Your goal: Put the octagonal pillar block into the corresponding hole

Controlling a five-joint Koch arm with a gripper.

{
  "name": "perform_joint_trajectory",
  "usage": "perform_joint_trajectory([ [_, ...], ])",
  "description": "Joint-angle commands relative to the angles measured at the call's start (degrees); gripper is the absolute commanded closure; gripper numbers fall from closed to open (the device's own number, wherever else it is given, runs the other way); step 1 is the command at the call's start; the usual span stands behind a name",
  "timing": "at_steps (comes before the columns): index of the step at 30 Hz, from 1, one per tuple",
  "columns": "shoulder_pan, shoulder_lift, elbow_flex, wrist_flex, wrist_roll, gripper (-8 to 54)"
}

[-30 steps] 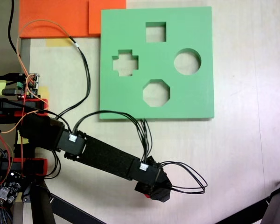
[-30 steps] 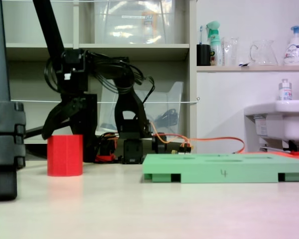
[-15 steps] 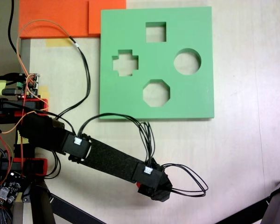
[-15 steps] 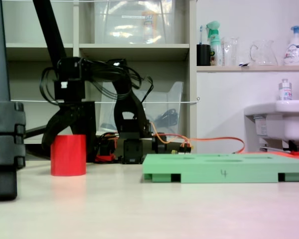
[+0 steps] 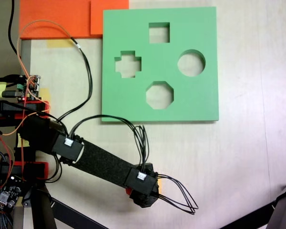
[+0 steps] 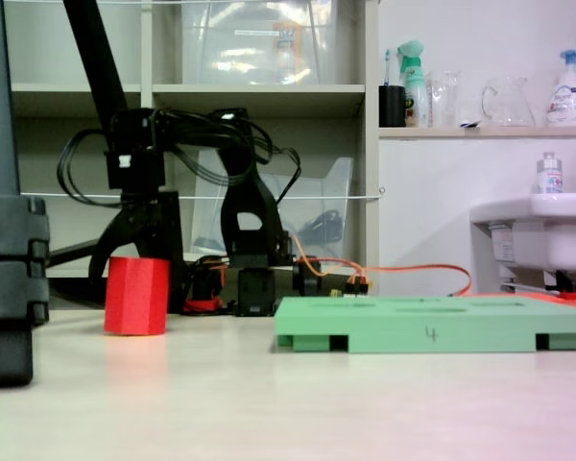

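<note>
My hand point(image 6: 137, 252) hangs straight down over the red block point(image 6: 136, 296), its dark fingers reaching down behind and beside the block's top. From the low side view I judge I am gripping it, since the block sits slightly tilted, its left bottom corner looking raised off the desk point(image 6: 288, 403), which a free-standing block would not do. Whether the fingers truly press its sides I cannot tell; they sit one behind the other here.

In the view from above my wrist covers the block, so just a sliver of red point(image 5: 128, 192) peeks out at its left edge. I come from directly overhead so the block stays upright for the drop.

The green board point(image 5: 200, 95) lies flat, well apart on the far side, with the eight-sided hole point(image 5: 159, 95) in its near middle, between the cross and the round cutouts. The block is near the desk's front edge, so a lift and carry across come next.
</note>
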Motion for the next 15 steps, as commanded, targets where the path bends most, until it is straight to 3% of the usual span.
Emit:
perform_joint_trajectory([
  [1, -0.18, 3.25, 0.09, 5.45, 2.99, 22.3],
  [15, -2.64, 5.98, 0.35, 6.94, 4.92, 22.3],
])
